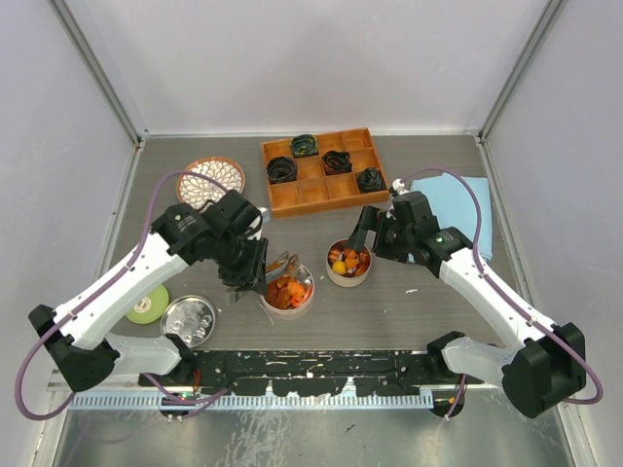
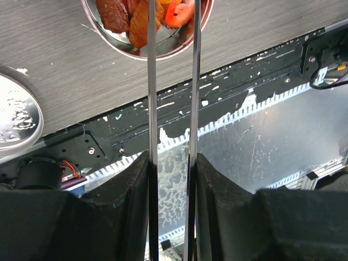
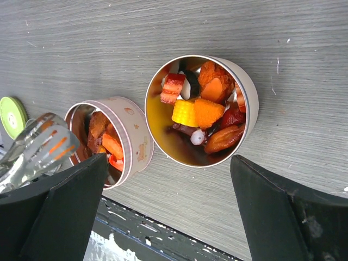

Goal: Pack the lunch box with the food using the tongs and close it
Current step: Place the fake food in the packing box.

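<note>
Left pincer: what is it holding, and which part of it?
The left pincer squeezes the tongs by both thin arms, far back from their tips.

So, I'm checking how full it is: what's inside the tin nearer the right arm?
The tin holds a yellow chunk, orange chunks, a red striped piece and brown pieces, heaped together. Whatever lies beneath that heap is covered.
</note>
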### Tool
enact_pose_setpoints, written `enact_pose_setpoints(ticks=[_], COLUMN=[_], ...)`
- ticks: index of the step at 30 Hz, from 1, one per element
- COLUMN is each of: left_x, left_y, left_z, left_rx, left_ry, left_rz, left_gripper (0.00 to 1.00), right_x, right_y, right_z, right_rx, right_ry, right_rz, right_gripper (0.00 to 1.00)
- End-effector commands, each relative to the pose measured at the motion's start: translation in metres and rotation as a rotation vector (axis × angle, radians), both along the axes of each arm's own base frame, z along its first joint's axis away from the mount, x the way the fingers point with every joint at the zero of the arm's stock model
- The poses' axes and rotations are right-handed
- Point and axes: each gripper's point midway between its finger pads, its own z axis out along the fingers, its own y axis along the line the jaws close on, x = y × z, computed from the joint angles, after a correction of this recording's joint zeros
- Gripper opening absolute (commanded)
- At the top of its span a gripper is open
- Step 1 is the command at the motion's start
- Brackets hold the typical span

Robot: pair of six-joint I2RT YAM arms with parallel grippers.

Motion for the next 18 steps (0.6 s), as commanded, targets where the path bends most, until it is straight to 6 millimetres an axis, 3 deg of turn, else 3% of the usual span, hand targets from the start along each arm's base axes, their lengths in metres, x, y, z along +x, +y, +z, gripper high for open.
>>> enact_pose_setpoints(ticks=[1,12,18], left_x=[-0.006,0.009,0.016], left_y=[-0.015,-0.033,-0.032], left_z=[-0.005,-0.025,-0.028], left_rx=[-0.016,0.017,0.04], left_ry=[0.015,-0.003,-0.024], left_rz=[-0.017,-0.023,-0.01], left_gripper=[0.33,0.36,0.42], right_x=[0.003,0.004,0.005], right_y=[0.004,0.003,0.001], right_z=[0.014,0.011,0.009], right_rx=[0.05,0.038,0.028], right_ry=[-0.052,-0.047,-0.046], right_rz=[-0.007,-0.009,-0.011], right_gripper=[1.0,1.0,1.0])
